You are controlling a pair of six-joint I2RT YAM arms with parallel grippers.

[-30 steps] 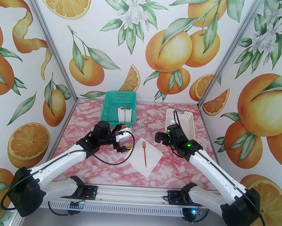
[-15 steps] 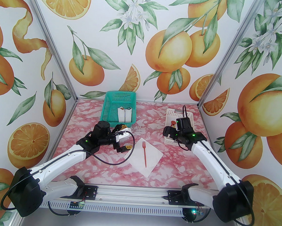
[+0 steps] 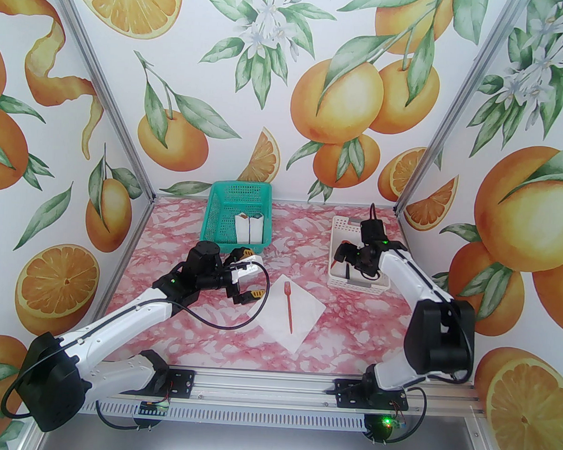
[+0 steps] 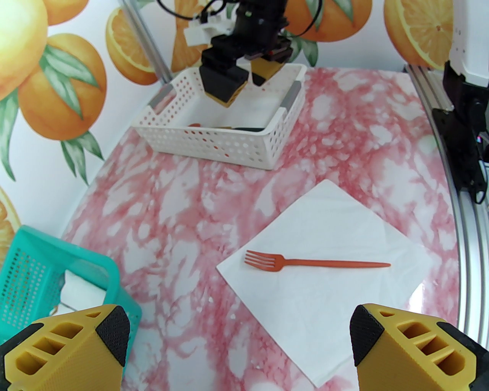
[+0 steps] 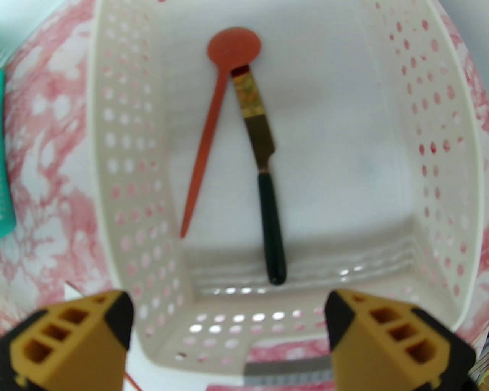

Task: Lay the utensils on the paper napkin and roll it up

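I am taking the white basket [image 5: 126, 152] as my reference. The right jaws are hanging spread above its near half, pinching nothing and pointing down into it. On the basket's floor the spoon [image 5: 208, 133] and the knife [image 5: 263, 168] are lying flat. Both are running lengthwise away from the jaws and meeting at the far end, where the knife's tip is touching the spoon's bowl or slipping under it; I cannot tell which. The knife's dark handle is ending closest to the jaws, roughly between the two fingertips [image 5: 118, 313], while the spoon's thin handle is angling off to one side. The jaws are opening across those long axes, so I am judging that a straight drop would straddle the knife handle.

The right arm [image 3: 401, 272] is standing sharply folded at the elbow with its wrist bent over the basket, and it is by far the nearer arm. Left of the basket on the desk [image 3: 187, 322], the paper napkin [image 4: 324, 305] is lying flat with the fork [image 4: 317, 262] on it. The left arm [image 3: 131, 315] is sharply folded at the elbow beyond the napkin, well apart from the basket, its left jaws spread and empty.
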